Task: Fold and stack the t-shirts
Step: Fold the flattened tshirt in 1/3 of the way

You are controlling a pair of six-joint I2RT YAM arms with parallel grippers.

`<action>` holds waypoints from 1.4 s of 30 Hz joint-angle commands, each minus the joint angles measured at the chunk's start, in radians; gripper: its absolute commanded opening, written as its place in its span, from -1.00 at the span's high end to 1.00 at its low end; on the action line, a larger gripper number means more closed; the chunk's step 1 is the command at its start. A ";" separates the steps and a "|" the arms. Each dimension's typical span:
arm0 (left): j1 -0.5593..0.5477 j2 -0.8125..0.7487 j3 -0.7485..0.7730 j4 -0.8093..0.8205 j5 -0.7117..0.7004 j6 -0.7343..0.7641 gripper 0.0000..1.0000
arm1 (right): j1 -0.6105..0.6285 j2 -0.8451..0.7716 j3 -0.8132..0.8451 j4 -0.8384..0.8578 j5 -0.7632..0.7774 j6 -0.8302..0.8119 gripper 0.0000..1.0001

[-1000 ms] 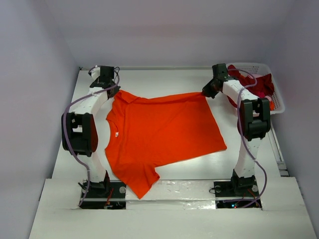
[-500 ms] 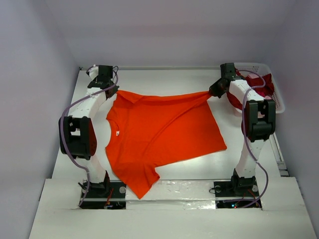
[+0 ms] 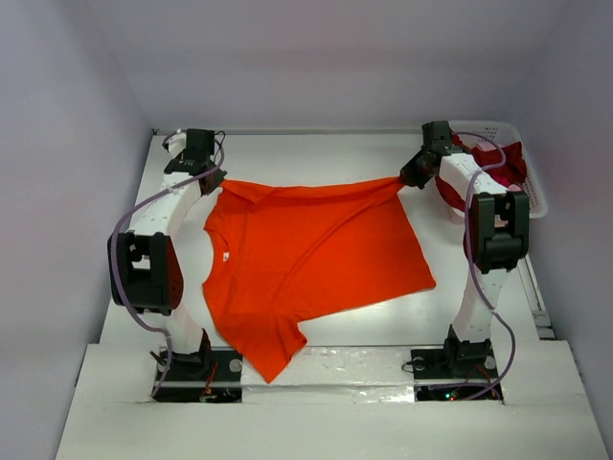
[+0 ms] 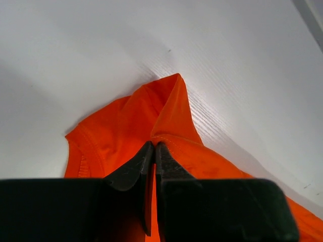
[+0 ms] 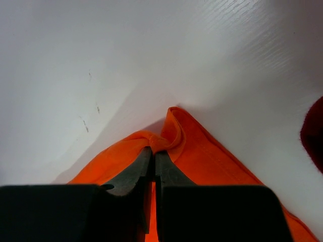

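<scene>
The orange t-shirt [image 3: 306,254] lies spread on the white table [image 3: 326,153], its far edge pulled taut between my two grippers. My left gripper [image 3: 213,179] is shut on the shirt's far left corner; the left wrist view shows the cloth [image 4: 166,108] pinched between the fingertips [image 4: 166,156]. My right gripper [image 3: 406,178] is shut on the far right corner, with the bunched cloth [image 5: 174,131] in its jaws. The crimson t-shirt [image 3: 488,163] lies crumpled in the white basket [image 3: 532,196] at the far right.
The white lattice basket stands at the table's far right corner, just behind my right arm [image 3: 493,230]. A dark red patch [image 5: 313,131] shows at the right edge of the right wrist view. White walls enclose the table.
Both grippers moved outward, the right one toward the basket, pulling the orange shirt's far edge straighter and tauter. Both stay shut on the cloth.
</scene>
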 commanded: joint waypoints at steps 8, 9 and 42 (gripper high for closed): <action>0.074 -0.118 -0.044 -0.092 -0.053 -0.039 1.00 | -0.001 -0.042 -0.022 0.041 -0.057 -0.078 1.00; 0.074 -0.119 -0.052 -0.092 -0.046 -0.039 1.00 | -0.001 -0.042 -0.022 0.041 -0.058 -0.087 1.00; 0.094 -0.277 -0.139 -0.178 0.058 -0.050 1.00 | 0.047 -0.177 -0.137 0.029 -0.041 -0.139 1.00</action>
